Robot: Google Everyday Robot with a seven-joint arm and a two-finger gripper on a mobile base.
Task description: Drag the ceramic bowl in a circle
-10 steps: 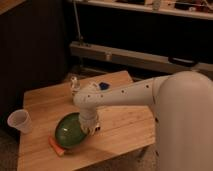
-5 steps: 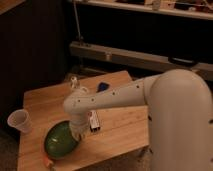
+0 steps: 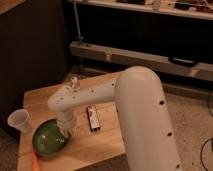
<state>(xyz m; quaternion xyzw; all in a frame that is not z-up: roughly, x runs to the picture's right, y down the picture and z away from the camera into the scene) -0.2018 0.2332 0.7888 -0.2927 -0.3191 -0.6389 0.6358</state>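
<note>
The ceramic bowl (image 3: 49,139) is a round, shallow, glossy green bowl with a darker rim, sitting near the front left corner of the wooden table (image 3: 107,137). My white arm reaches across the table from the right and bends down over the bowl. My gripper (image 3: 66,129) is at the bowl's right rim, pointing down into it. The wrist hides the fingertips.
A small translucent white plastic cup (image 3: 19,120) stands at the table's left edge, just behind the bowl. A white and dark rectangular object (image 3: 93,118) lies mid-table. An orange object (image 3: 36,161) lies at the front edge under the bowl. A small clear object (image 3: 74,82) stands at the back.
The bowl has slid left and toward the front edge with my gripper, closer to the cup. My arm has swung further left, uncovering the white and dark rectangular object.
</note>
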